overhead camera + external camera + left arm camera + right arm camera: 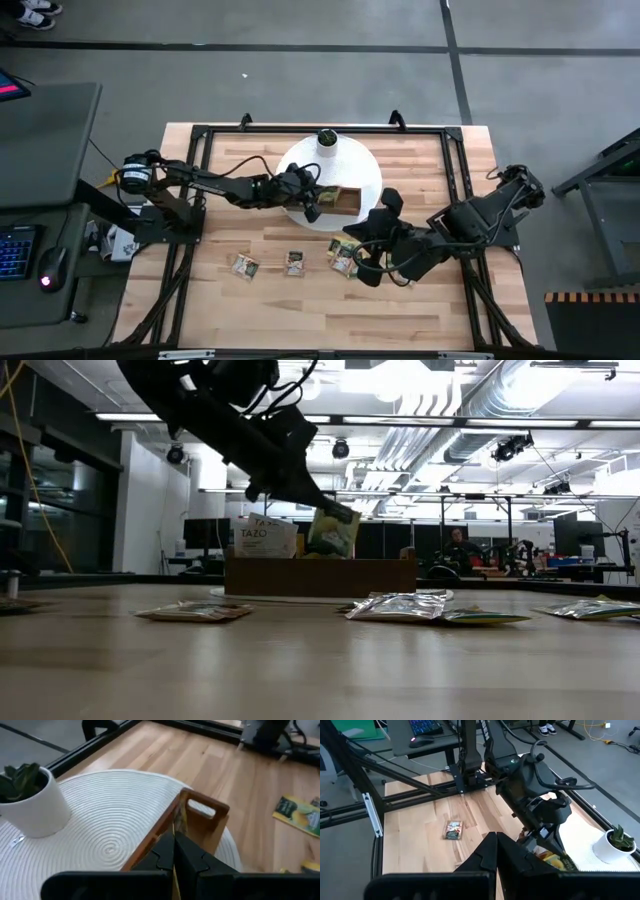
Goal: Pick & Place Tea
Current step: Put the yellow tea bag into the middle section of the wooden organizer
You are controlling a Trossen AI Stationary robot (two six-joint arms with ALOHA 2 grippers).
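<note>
My left gripper (312, 203) hovers over the brown wooden tray (345, 200), shut on a green tea sachet (333, 533). The tray stands on a round white mat (300, 165), and a white "TAZO" sachet (265, 538) stands upright inside it. Several more sachets (245, 265) (295, 263) (345, 255) lie flat on the table in front of the mat. My right gripper (496, 847) hangs shut and empty, high above them. My left gripper pinches the green sachet by its upper edge (338, 513) between its two fingers, which slant down from the table's left. The sachet hangs tilted below the fingertips, above the tray; its lower edge (325, 555) is about level with the tray's rim.
A small white pot with a green plant (30, 802) stands on the mat's far side, behind the tray. A black frame (200, 135) runs around the table top. Bare wood lies along the near edge.
</note>
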